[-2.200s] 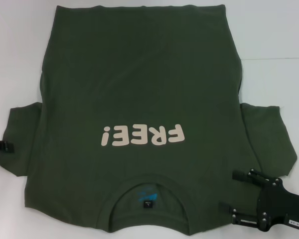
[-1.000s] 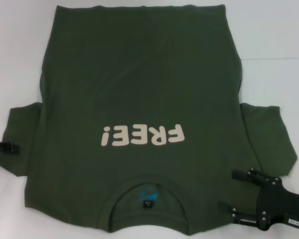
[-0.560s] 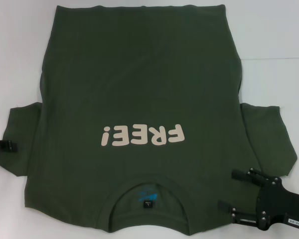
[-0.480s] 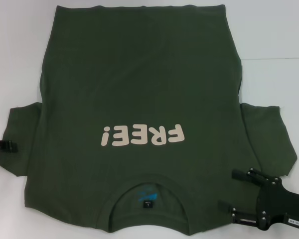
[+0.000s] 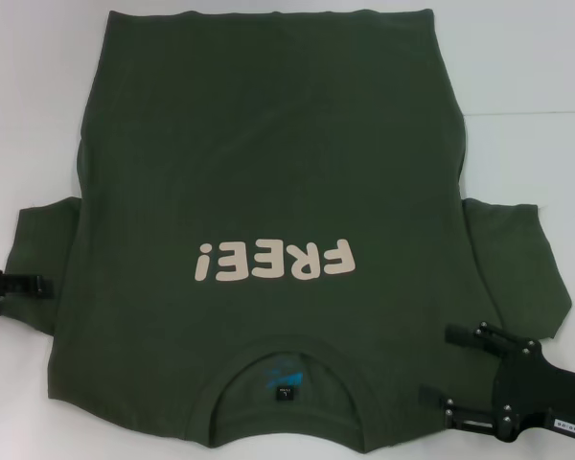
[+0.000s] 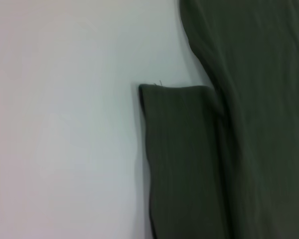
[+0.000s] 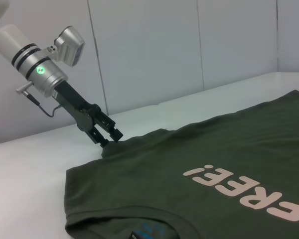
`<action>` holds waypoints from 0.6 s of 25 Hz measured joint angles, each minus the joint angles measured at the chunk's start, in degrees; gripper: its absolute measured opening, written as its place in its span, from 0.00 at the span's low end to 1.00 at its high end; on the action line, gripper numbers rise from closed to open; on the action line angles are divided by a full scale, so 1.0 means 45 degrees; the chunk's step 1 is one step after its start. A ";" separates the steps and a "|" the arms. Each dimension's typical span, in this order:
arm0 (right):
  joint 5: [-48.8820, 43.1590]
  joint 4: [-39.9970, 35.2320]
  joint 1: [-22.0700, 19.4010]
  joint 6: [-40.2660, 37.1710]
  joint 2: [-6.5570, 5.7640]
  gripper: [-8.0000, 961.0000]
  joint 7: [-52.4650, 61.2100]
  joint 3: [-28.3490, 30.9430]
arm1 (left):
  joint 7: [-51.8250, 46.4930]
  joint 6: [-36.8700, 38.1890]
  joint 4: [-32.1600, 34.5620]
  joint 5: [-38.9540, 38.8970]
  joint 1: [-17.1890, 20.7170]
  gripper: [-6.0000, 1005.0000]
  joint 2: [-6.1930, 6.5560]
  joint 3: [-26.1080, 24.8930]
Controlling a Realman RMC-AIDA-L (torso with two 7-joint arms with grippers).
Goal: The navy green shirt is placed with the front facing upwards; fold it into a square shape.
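The navy green shirt [image 5: 268,192] lies flat on the white surface [image 5: 527,86] with its front up, and it fills most of the head view. Its collar [image 5: 286,359] is at 6 o'clock, closest to the robot, and the hem is at 12 o'clock. The cream "FREE!" lettering [image 5: 273,261] reads upside down from the head camera. A small blue neck label [image 5: 284,374] shows inside the collar. Both short sleeves are spread out, one toward 9 o'clock and one toward 3 o'clock.

The left claw [image 5: 40,285] is at 9 o'clock, at the outer edge of the left sleeve [image 5: 40,244]. In the right wrist view its fingertips [image 7: 108,135] are low and touch the sleeve edge; they stand wide apart and do not hold the cloth.

The right claw [image 5: 439,369] is at about 4 o'clock, over the shirt's shoulder beside the collar. Its two fingers are widely spread and hold nothing.
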 joint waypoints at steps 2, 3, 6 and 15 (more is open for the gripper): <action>0.0000 0.0000 0.0017 0.0000 0.0000 0.96 0.0002 0.0000 | -0.0118 0.0000 -0.0007 -0.0043 -0.0021 0.92 -0.0016 0.0127; 0.0000 0.0000 0.0022 0.0002 0.0000 0.96 0.0003 0.0000 | -0.0160 0.0003 -0.0011 -0.0067 -0.0039 0.92 -0.0033 0.0161; 0.0001 0.0000 0.0027 0.0008 -0.0001 0.96 0.0005 0.0000 | -0.0249 -0.0014 -0.0017 -0.0075 -0.0058 0.92 -0.0039 0.0197; 0.0002 0.0000 0.0023 0.0060 0.0000 0.96 0.0007 0.0000 | -0.0475 0.0019 -0.0009 0.0066 -0.0086 0.83 -0.0051 0.0247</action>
